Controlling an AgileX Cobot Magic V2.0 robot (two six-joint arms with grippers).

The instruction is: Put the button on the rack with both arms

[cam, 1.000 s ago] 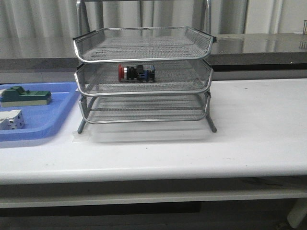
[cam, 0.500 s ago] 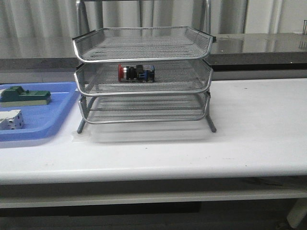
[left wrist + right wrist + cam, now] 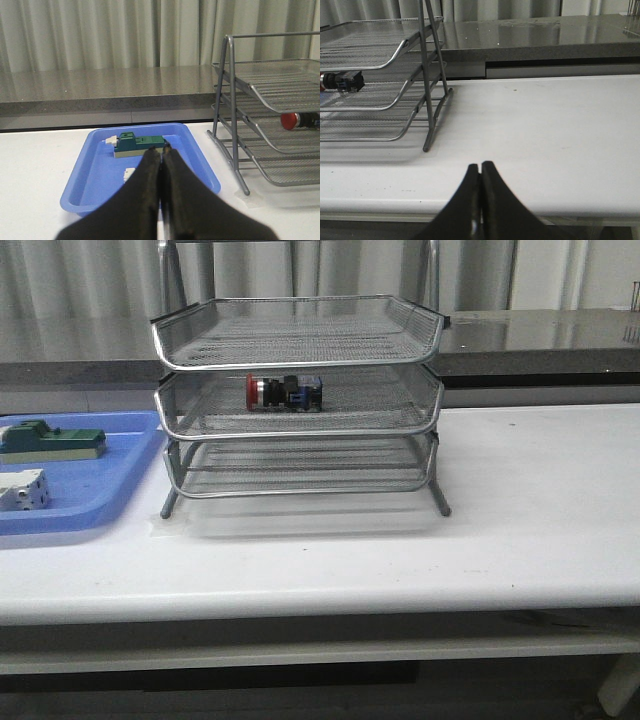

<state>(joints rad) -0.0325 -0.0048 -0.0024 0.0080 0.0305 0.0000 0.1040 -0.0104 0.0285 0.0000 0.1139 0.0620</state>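
1. My left gripper (image 3: 161, 155) and right gripper (image 3: 480, 167), smooth black fingers, are pressed together, holding nothing
2. The red-capped button (image 3: 285, 392) lies in the mesh rack's (image 3: 300, 400) middle tier, between my grippers
3. No readable writing

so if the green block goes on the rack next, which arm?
Left, probably. Its shut pincer faces the blue tray holding the green block; the right pincer sits past the rack, over bare table.

Button (image 3: 340, 81) half cut off
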